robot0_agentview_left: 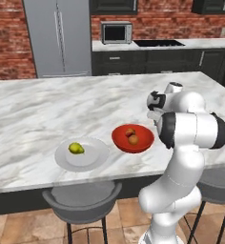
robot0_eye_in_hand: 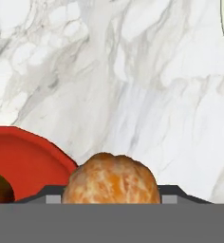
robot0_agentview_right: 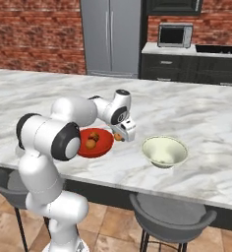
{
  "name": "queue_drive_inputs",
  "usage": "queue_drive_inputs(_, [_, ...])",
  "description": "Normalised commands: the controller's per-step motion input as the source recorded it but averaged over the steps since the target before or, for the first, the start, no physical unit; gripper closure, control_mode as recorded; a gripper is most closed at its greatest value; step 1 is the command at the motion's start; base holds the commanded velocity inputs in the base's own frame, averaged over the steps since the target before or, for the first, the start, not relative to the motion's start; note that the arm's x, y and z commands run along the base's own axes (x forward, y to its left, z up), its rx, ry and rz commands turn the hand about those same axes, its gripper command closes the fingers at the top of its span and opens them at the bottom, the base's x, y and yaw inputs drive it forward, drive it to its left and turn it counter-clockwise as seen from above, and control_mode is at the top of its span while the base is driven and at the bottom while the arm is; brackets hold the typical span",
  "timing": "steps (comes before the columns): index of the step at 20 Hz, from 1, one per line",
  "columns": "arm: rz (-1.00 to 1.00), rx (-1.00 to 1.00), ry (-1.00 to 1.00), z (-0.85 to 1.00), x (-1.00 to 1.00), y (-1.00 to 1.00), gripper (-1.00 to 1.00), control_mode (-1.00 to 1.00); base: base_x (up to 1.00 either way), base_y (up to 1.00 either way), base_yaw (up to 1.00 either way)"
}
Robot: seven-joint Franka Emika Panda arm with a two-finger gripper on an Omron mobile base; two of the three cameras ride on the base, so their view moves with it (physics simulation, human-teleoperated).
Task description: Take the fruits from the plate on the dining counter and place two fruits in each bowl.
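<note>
My gripper (robot0_agentview_right: 123, 136) is shut on a round orange fruit (robot0_agentview_right: 118, 137), held just above the dining counter (robot0_agentview_right: 196, 110) between the two bowls. In the hand view this fruit (robot0_eye_in_hand: 111, 179) sits between the fingers, right of the red bowl's rim (robot0_eye_in_hand: 28, 152). The red bowl (robot0_agentview_left: 142, 143) holds two orange-brown fruits (robot0_agentview_left: 129, 132) (robot0_agentview_left: 133, 140). The pale greenish-white bowl (robot0_agentview_right: 173, 147) stands to the right with nothing in it. On the grey-white plate (robot0_agentview_left: 97, 159) lies a yellow-green fruit (robot0_agentview_left: 76, 148). In the left base view my own arm covers the gripper.
Two grey stools (robot0_agentview_left: 81, 198) (robot0_agentview_right: 169, 214) stand under the counter's near edge. Behind the counter are a steel fridge (robot0_agentview_left: 57, 38), a microwave (robot0_agentview_left: 116, 33) on the dark back counter, and a brick wall. Bare marble stretches behind the bowls.
</note>
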Motion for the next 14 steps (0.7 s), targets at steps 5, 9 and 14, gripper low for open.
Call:
queue_drive_inputs(5, [0.0, 0.0, 0.0, 0.0, 0.0, 0.0, 1.0, 1.0, 0.57, -0.23, 0.11])
queue_drive_inputs(9, [0.0, 0.0, 0.0, 0.0, 0.0, 0.0, 1.0, -1.0, 0.0, -0.02, 0.0])
queue_drive_inputs(14, [0.0, 0.0, 0.0, 0.08, 0.07, -0.47, 1.0, -1.0, 0.0, 0.0, 0.0])
